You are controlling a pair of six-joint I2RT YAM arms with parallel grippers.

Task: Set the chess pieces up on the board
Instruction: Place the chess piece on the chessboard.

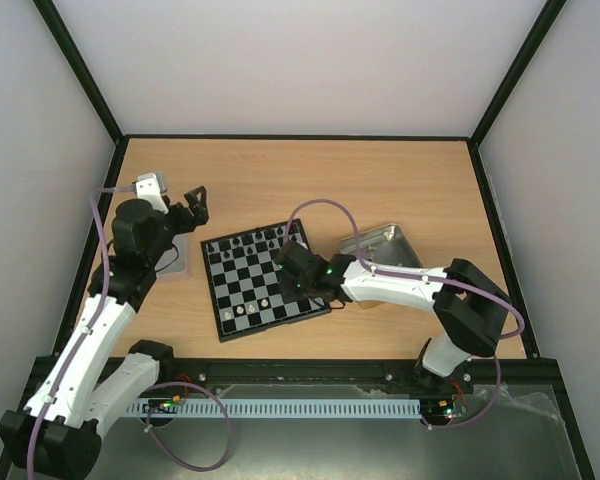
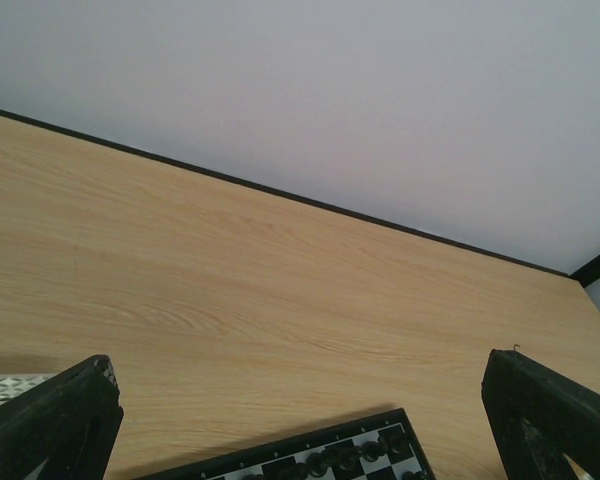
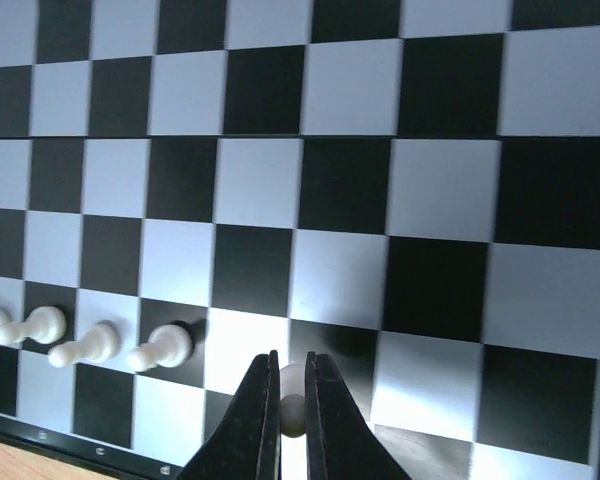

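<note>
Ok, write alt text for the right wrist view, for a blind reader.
The right end effector pinches a small white piece over the bottom edge of the black-and-silver board. A row of white pawns stands to its left.

Board point(image 1: 265, 282): chequered in black and silver-grey squares, with a thin black border. Black pieces point(image 1: 255, 240) stand along its far rows. White pawns point(image 3: 160, 347) are cream-white, as is the white piece point(image 3: 292, 398) between the black fingers of the right gripper point(image 3: 292, 368). Left gripper point(image 1: 195, 203): black. Arms point(image 1: 400, 285): white shells with black joints. Green light point(image 1: 327, 268) shows on the right wrist. Cables point(image 1: 320, 205): mauve. Table point(image 1: 380, 180): light wood grain. Tray point(image 1: 390, 243) beside the board: silver. Walls point(image 1: 300, 60): pale grey-white. Frame point(image 1: 80, 70): black
</note>
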